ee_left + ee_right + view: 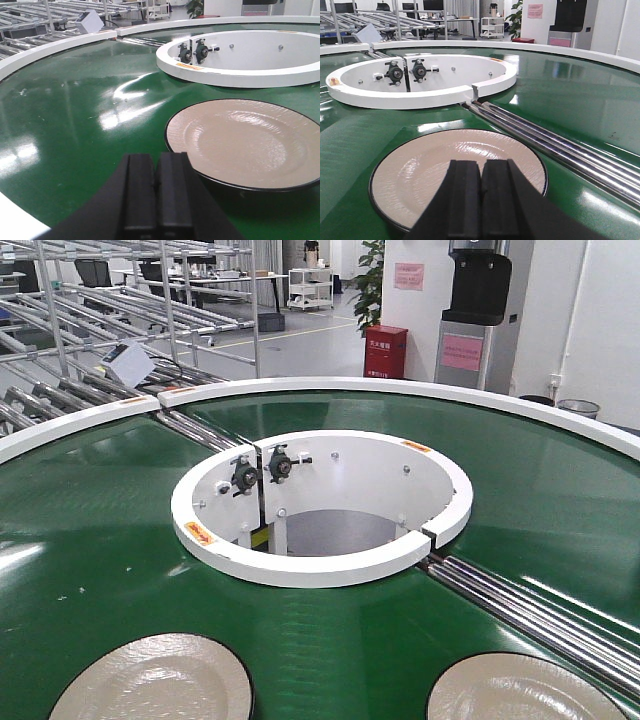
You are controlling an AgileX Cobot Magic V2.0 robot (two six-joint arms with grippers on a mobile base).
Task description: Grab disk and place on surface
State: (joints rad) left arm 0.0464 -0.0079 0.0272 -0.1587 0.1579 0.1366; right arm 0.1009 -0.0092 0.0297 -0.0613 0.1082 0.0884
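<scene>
Two beige disks with dark rims lie flat on the green conveyor belt, one at the lower left and one at the lower right of the front view. My left gripper is shut and empty, hovering just left of the near edge of a disk. My right gripper is also shut and empty, poised over the near half of the other disk. Neither gripper shows in the front view. The surface is in view.
A raised white inner ring with two bearing mounts surrounds the belt's open centre. Shiny metal rollers cross the belt right of the right disk. A white outer rim bounds the belt; racks and cabinets stand beyond.
</scene>
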